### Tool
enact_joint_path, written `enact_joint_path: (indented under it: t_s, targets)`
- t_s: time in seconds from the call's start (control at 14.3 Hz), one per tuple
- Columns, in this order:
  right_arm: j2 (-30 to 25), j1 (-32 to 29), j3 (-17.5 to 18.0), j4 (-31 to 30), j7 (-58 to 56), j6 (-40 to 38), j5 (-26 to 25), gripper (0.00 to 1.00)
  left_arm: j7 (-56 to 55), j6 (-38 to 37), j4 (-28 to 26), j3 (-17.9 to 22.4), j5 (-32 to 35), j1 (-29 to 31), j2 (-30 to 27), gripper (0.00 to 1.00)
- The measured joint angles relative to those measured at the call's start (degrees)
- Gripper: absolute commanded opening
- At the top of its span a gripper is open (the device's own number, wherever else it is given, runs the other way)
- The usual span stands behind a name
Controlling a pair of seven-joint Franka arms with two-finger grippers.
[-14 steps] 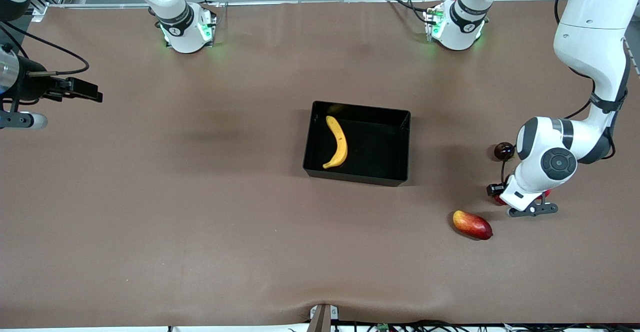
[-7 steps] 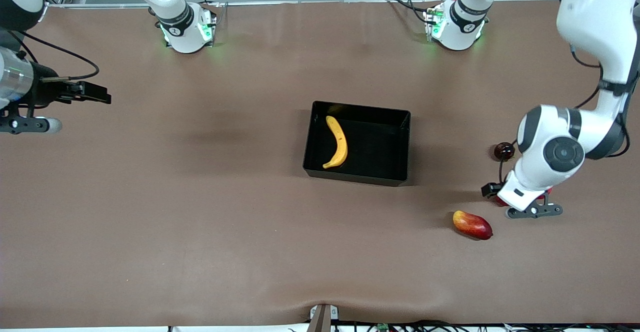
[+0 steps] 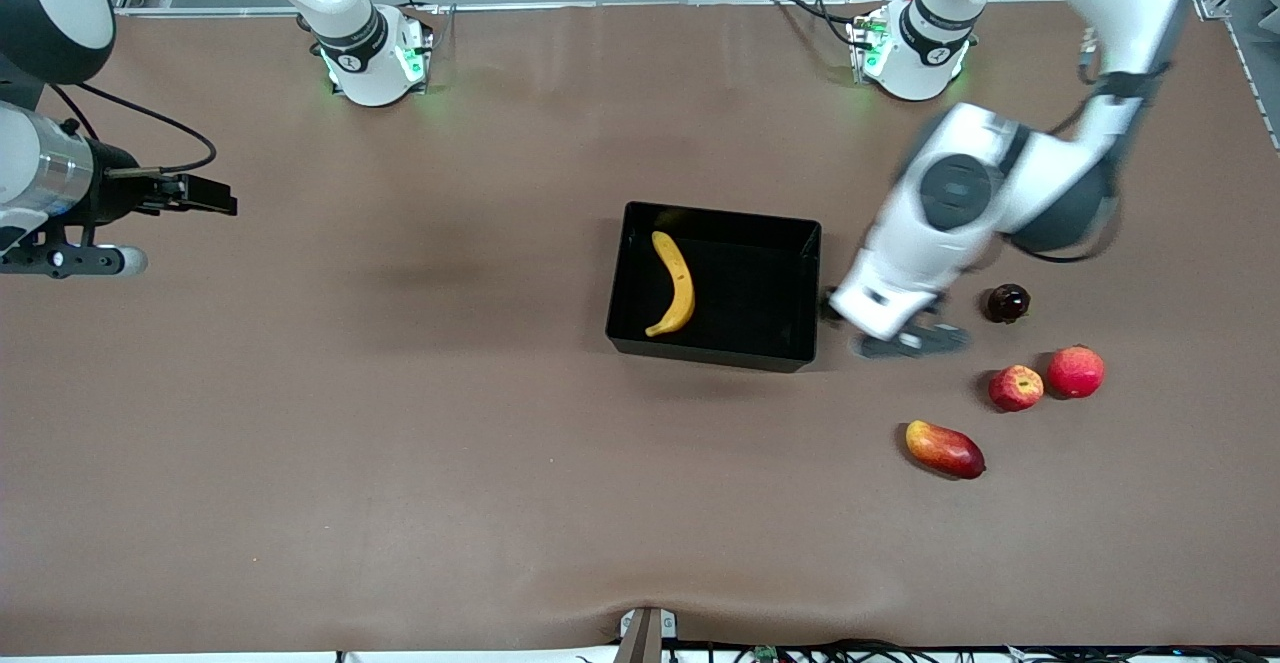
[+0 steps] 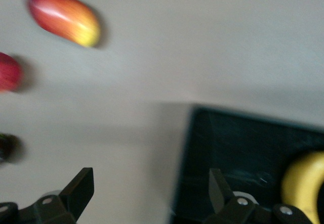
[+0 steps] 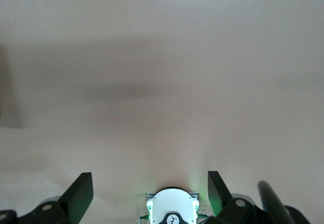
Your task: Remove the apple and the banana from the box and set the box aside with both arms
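The black tray (image 3: 812, 288) sits mid-table with the yellow banana (image 3: 676, 283) lying in it. The small red apple with yellowish streaks (image 3: 1016, 388) lies on the table toward the left arm's end, nearer to the front camera than the tray. My left gripper (image 3: 905, 341) is open and empty, blurred, over the table just beside the tray's end wall. Its wrist view (image 4: 150, 191) shows the tray wall (image 4: 202, 153) and the banana (image 4: 304, 183). My right gripper (image 3: 75, 261) is open and empty at the right arm's end of the table, and also shows in the right wrist view (image 5: 148, 193).
A plain red round fruit (image 3: 1075, 371) lies beside the apple. A red-and-yellow mango (image 3: 944, 449) lies nearer to the front camera. A small dark round fruit (image 3: 1007, 302) lies close to the left gripper. The right wrist view shows the right arm's base (image 5: 172, 211).
My left arm swung from over the apple and the red fruit toward the tray, uncovering both; it carries nothing. My right gripper drifted slightly toward the table's middle.
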Motion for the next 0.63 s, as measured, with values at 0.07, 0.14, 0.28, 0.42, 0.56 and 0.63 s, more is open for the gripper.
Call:
enact_joint_path:
  t_s: [0.07,0.14,0.28,0.42,0.56,0.63]
  targets:
    - [-0.06,0.0,0.01,-0.42,0.0,0.18,0.17,1.0,-1.15,0.54,-0.07,-0.55,0.11,-2.27,1.31,1.0]
    - [-0.08,0.0,0.01,-0.87,0.0,0.48,0.33,1.0,-2.14,2.11,-0.09,-0.59,0.27,-4.97,2.85,1.0]
    - [-0.1,0.0,0.0,-1.74,0.0,1.14,0.5,1.0,-6.31,7.64,-0.21,-0.44,1.17,-9.61,6.73,1.0]
    - [-0.11,0.01,0.01,-2.75,0.01,2.0,0.61,1.0,-9.84,13.61,-0.28,-0.33,4.1,-11.78,11.4,1.0]
    - [-0.44,0.04,0.04,-4.37,0.02,3.58,0.65,1.0,-13.5,18.86,-0.21,-0.22,7.2,-12.61,16.25,1.0]
    - [-0.77,0.06,0.05,-5.44,0.05,4.42,0.73,1.0,-15.34,21.16,-0.04,-0.21,8.41,-12.63,18.45,1.0]
